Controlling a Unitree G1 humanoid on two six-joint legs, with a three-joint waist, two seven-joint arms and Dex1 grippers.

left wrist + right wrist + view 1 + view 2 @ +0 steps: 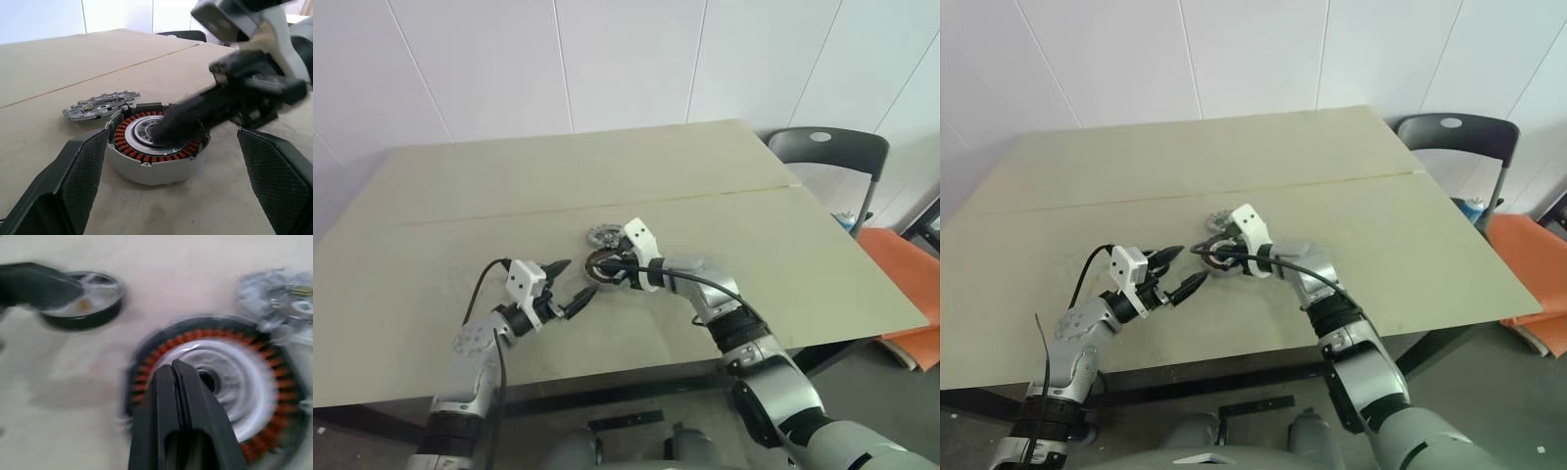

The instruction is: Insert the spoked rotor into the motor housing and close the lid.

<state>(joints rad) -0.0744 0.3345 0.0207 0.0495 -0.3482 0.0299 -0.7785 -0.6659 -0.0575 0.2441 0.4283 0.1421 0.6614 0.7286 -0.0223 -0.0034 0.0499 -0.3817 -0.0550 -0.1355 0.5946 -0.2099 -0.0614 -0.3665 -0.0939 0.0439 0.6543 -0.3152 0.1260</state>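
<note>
On the pale beige tabletop (pixel 724 186), a little below the middle of the head frames, sits the motor housing (pixel 155 147), a flat round casing with a pale outer wall, a ring of copper-red windings and a pale silvery centre with a dark hole. Touching its far rim lies a flat, silvery grey, toothed metal disc (pixel 101 105), which sits left of the housing in the left wrist frame and in the upper right corner of the right wrist frame. The right gripper (pixel 177 369) reaches in from the lower right of the head frames, its two black fingers pressed together with nothing between them, their tips over the housing's pale centre; whether they touch it cannot be told. The left gripper (pixel 570 285) hovers just left of the housing with its fingers spread wide and empty, the housing lying between them in its own wrist frame. In the upper left of the right wrist frame a shallow black-rimmed spoked wheel (pixel 83 301) rests on the table, apart from the housing
</note>
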